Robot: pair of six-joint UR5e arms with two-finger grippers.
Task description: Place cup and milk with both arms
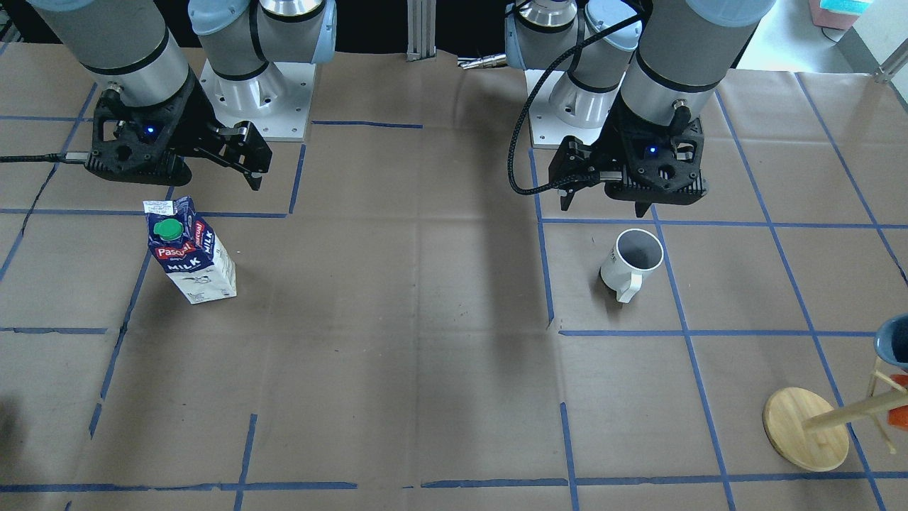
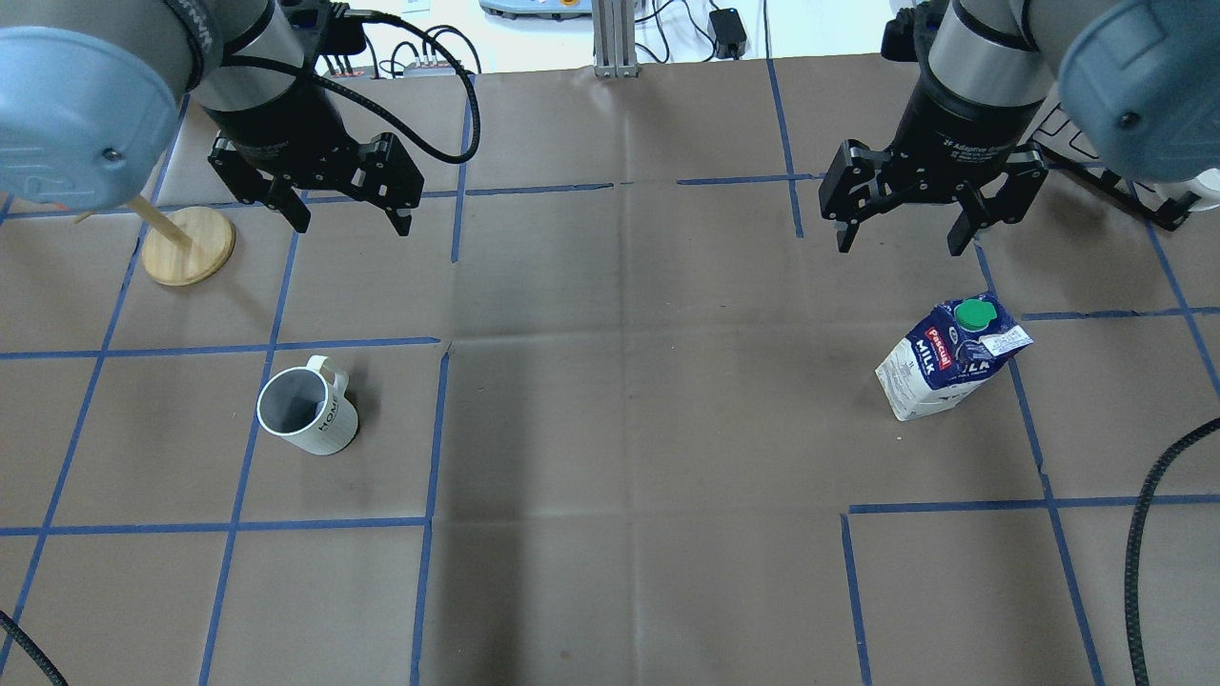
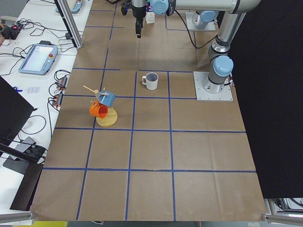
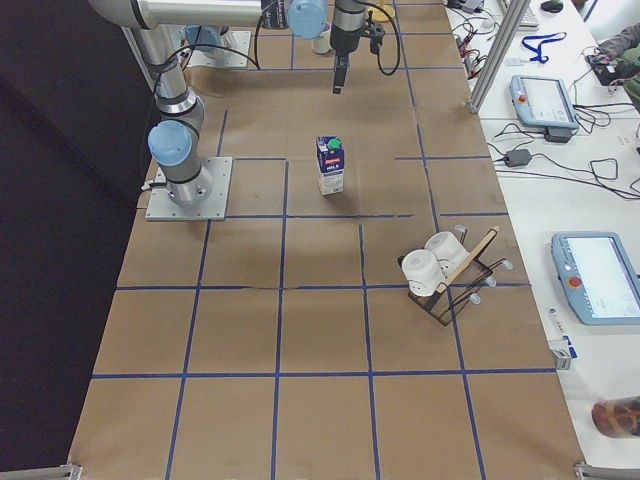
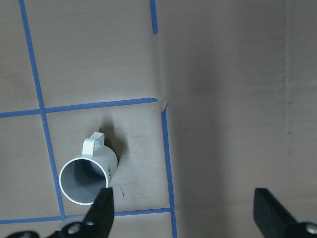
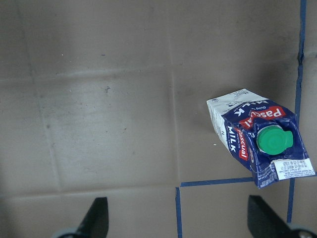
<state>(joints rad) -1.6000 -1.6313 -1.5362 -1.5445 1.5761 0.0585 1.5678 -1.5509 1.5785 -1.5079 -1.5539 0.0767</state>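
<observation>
The white cup (image 2: 310, 414) stands upright on the brown paper, its handle pointing away from the robot. It also shows in the front view (image 1: 631, 259) and the left wrist view (image 5: 89, 176). My left gripper (image 2: 353, 227) hangs open and empty above the table, with the cup low and left in its wrist view. The milk carton (image 2: 948, 357) with its green cap stands upright on my right side and also shows in the right wrist view (image 6: 257, 136). My right gripper (image 2: 899, 248) hangs open and empty above the table, with the carton off to the right in its wrist view.
A wooden mug tree (image 2: 188, 245) stands beyond the cup on my left and carries a blue and an orange mug (image 3: 102, 106). A rack with white cups (image 4: 440, 275) sits at the table's right end. A black cable (image 2: 1144, 534) lies near the right front. Blue tape lines grid the table.
</observation>
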